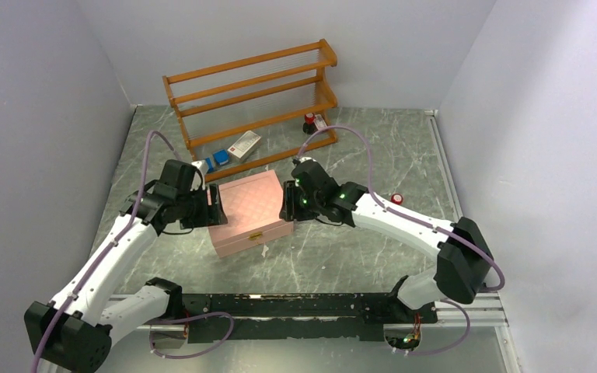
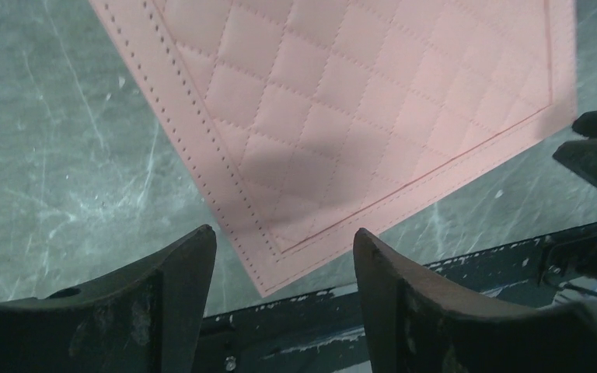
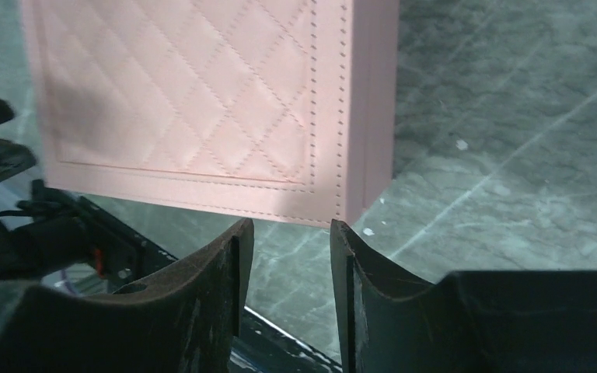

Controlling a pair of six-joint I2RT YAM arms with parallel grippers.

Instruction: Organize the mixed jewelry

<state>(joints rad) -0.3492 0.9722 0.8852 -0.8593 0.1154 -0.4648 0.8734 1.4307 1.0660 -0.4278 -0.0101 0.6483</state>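
On the grey-green marble table [image 1: 342,256], the pink quilted box [image 1: 245,206] sits closed between both arms. The left fingers [image 2: 163,311] and right fingers [image 3: 202,311] stand apart and hold nothing. No jewelry shows anywhere, so the sorting seems not yet begun.

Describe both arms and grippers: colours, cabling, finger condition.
Left arm and right arm: white link shells, black joints. A purple cable loops off each. Green lights glow on the right wrist. Left gripper and right gripper have dark, curved fingers, scuffed and dusty.
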